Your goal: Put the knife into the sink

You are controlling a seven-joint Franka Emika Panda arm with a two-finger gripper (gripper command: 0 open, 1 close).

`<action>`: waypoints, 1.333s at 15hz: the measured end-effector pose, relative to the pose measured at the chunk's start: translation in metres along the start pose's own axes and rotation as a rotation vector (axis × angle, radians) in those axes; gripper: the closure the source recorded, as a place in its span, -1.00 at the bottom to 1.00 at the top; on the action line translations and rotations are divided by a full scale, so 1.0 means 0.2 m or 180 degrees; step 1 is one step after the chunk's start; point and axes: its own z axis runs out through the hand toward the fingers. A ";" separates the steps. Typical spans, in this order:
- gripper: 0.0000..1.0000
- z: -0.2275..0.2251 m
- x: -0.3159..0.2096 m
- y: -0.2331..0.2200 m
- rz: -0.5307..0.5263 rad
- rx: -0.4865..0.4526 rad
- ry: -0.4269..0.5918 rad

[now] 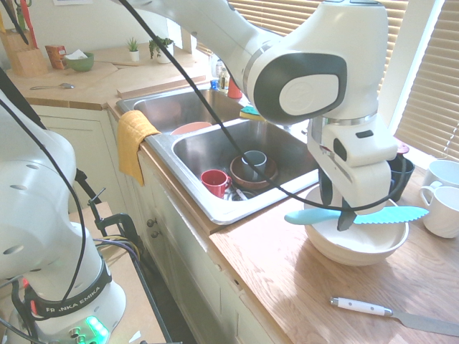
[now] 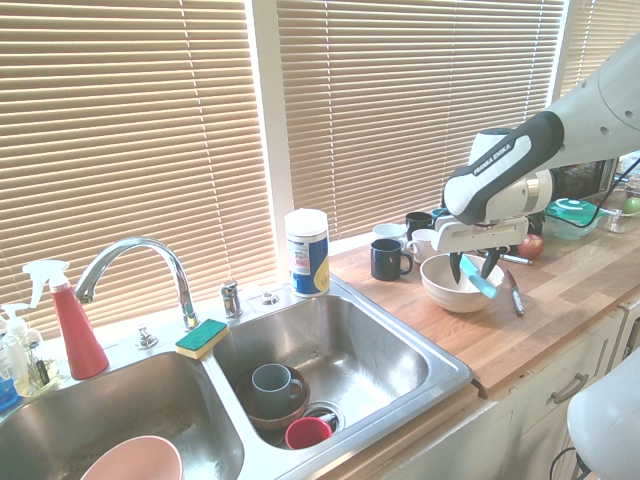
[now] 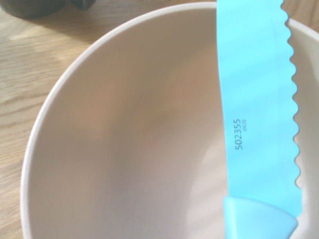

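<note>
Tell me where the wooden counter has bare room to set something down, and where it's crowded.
Bare wood on the counter lies between the sink's near rim and the white-handled knife, in front of the bowl. It is crowded behind the bowl, where mugs stand close together, and over the bowl, where the turquoise knife and fingers are.

Seen in the first exterior view, from the bowl (image 1: pixel 351 251) on the tabletop (image 1: pixel 276 287): sink (image 1: pixel 166 141) at ten o'clock, with a cup (image 1: pixel 215 183) in it; mug (image 1: pixel 440 213) at two; table knife (image 1: pixel 362 307) at five.
</note>
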 end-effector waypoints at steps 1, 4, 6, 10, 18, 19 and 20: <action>1.00 0.01 0.00 0.00 -0.0001 -0.0005 -0.0002; 1.00 0.02 0.01 -0.01 -0.0003 -0.0007 -0.0002; 1.00 0.02 0.01 0.00 -0.0012 -0.0008 -0.0002; 1.00 0.02 0.01 -0.01 -0.0062 0.0008 -0.0073; 1.00 -0.07 0.05 0.01 -0.0193 -0.0028 -0.0266; 1.00 -0.12 0.06 0.01 -0.0219 -0.0008 -0.0257; 1.00 -0.19 0.05 0.00 -0.0244 0.0027 -0.0237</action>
